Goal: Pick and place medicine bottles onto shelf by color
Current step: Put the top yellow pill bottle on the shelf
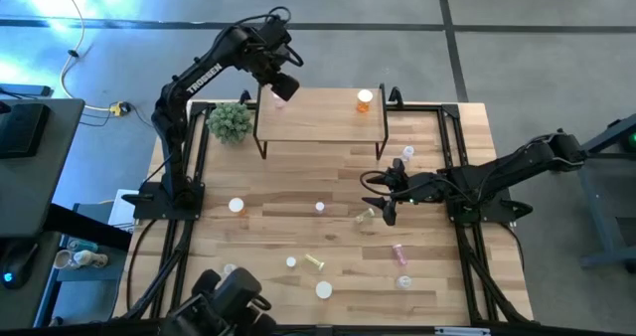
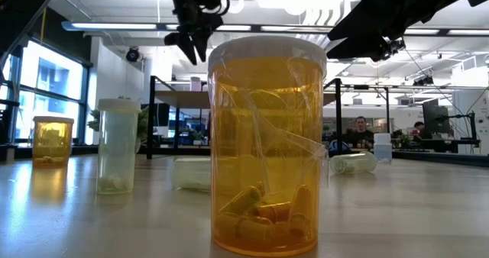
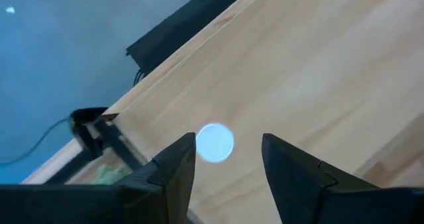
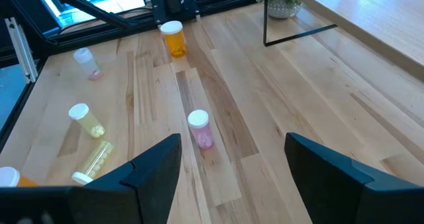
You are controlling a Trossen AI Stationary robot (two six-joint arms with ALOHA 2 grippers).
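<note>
Pink bottle [image 1: 279, 101] upright at the shelf's [image 1: 320, 125] left end, white cap seen between the parted fingers of the left gripper [image 1: 279, 84], hanging just above, released. Orange bottle [image 1: 365, 100] upright at the shelf's right end. Shelf at the table's [image 1: 258, 232] far edge, small potted plant [image 1: 231, 122] just beside its left legs. Other bottles scattered over the light-wood tabletop: a pink one [image 4: 200, 128] upright near the middle, yellow-green ones [image 4: 87, 120] lying toward the near edge, more by the right edge. Right gripper [image 1: 387, 195] well above the table's right half, fingers spread wide, holding nothing. Grey floor and cables around the table; beyond, bright ceiling lights, windows, desks, seated people [image 2: 360, 133].
</note>
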